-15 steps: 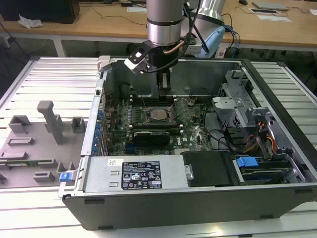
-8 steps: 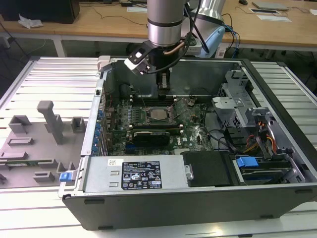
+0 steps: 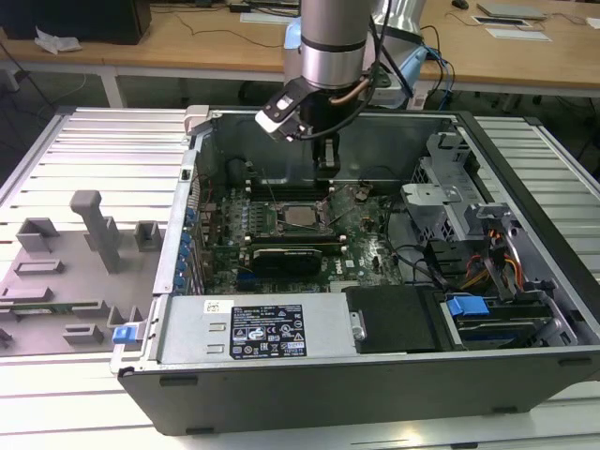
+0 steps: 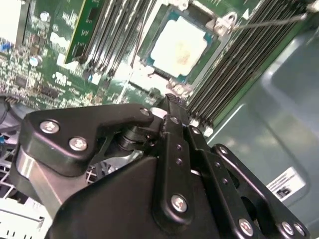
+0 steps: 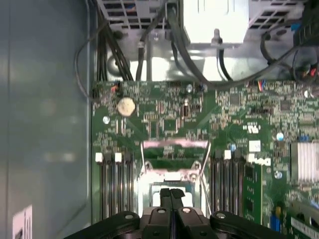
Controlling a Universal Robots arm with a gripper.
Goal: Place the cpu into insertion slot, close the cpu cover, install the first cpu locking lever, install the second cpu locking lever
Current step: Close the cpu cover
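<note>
The cpu (image 4: 178, 42), a pale beige square, lies flat in the insertion slot (image 4: 215, 37) on the green motherboard; in the exterior view the cpu (image 3: 302, 216) shows mid-board. My gripper (image 3: 325, 169) hangs just above the board at the socket's far side, fingers pressed together and holding nothing. Both wrist views show the black gripper (image 5: 172, 191) (image 4: 169, 98) shut close to the socket's edge. The cpu cover (image 5: 174, 143) looks tilted up off the chip, with green board visible through its window. A thin wire lever (image 4: 269, 19) stands raised beside the socket.
Black memory slots (image 5: 114, 184) flank the socket on both sides. A long black expansion card (image 3: 291, 255) lies nearer the case front, with a power supply (image 3: 253, 328) in front of it. Cable bundles (image 5: 174, 45) and a drive cage (image 3: 450, 187) crowd the exterior view's right.
</note>
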